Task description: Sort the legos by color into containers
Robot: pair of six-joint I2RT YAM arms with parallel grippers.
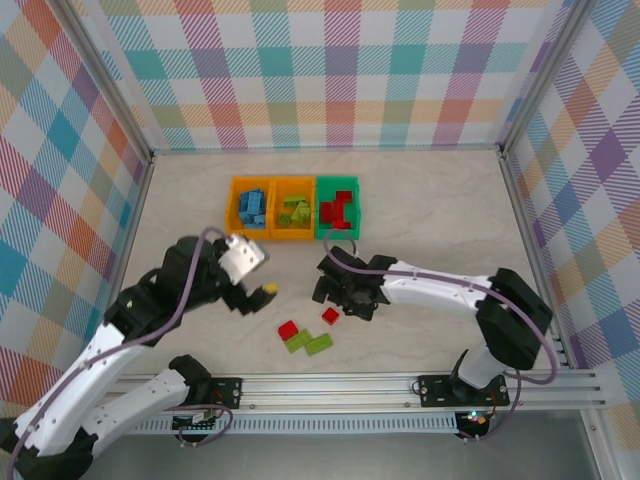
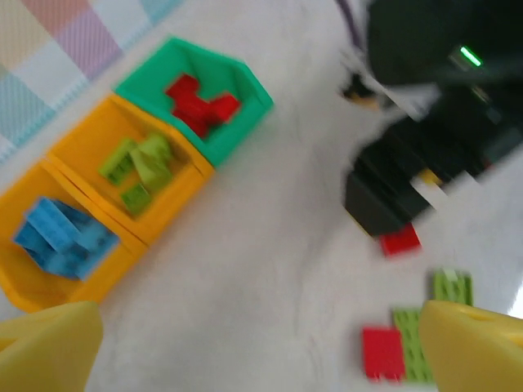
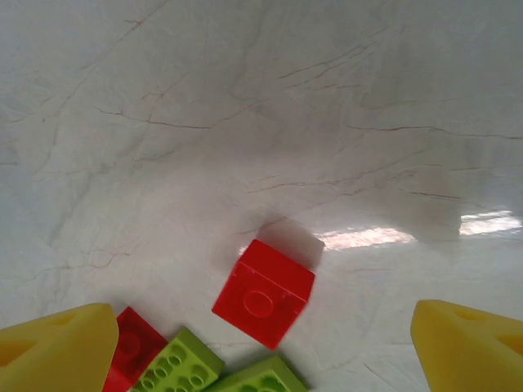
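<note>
Three containers stand in a row at the back: an orange bin (image 1: 231,210) with blue legos (image 1: 251,207), an orange bin (image 1: 293,237) with lime legos (image 1: 295,211), and a green bin (image 1: 356,205) with red legos (image 1: 337,209). Loose on the table lie a red brick (image 1: 330,316), a second red brick (image 1: 288,329) and two lime bricks (image 1: 297,342) (image 1: 319,344). My right gripper (image 3: 263,353) is open just over the first red brick (image 3: 264,292), one fingertip (image 3: 57,347) on either side. My left gripper (image 1: 258,295) hangs open and empty left of the loose bricks.
The left wrist view shows the bins (image 2: 245,122) at upper left, the right arm's black gripper (image 2: 409,188) at upper right and the loose bricks (image 2: 382,353) at lower right. Plaid walls enclose the table on three sides. A metal rail (image 1: 350,385) runs along the near edge.
</note>
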